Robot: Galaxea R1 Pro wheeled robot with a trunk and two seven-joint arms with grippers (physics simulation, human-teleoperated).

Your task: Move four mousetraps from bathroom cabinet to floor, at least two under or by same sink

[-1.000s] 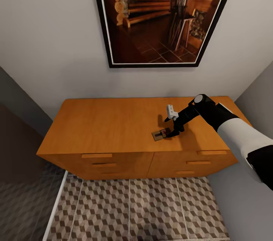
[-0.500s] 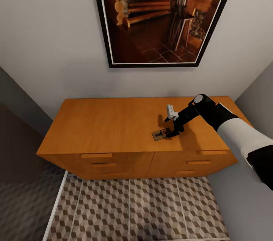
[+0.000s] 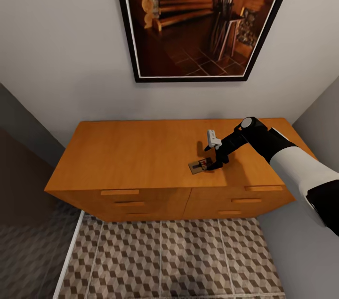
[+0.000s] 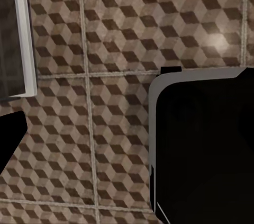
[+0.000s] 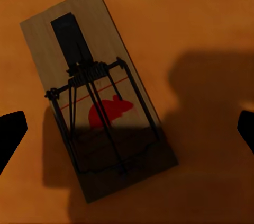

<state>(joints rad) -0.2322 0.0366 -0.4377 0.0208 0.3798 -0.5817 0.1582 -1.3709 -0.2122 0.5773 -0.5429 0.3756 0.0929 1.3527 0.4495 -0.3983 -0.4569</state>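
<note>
right end effector (image 3: 212, 163) spread wide over flat wooden mousetrap (image 5: 98, 94) on smooth cabinet (image 3: 141, 157).

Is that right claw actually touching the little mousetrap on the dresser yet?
Apart. In the right wrist view, the open fingers sit at opposite edges, with bare cabinet wood between each and the mousetrap.

Home: dresser (image 3: 141, 157), framed picture (image 3: 200, 16)

Orange-brown cabinet (image 3: 141, 155), one mousetrap (image 3: 199, 165) flat on top
</note>
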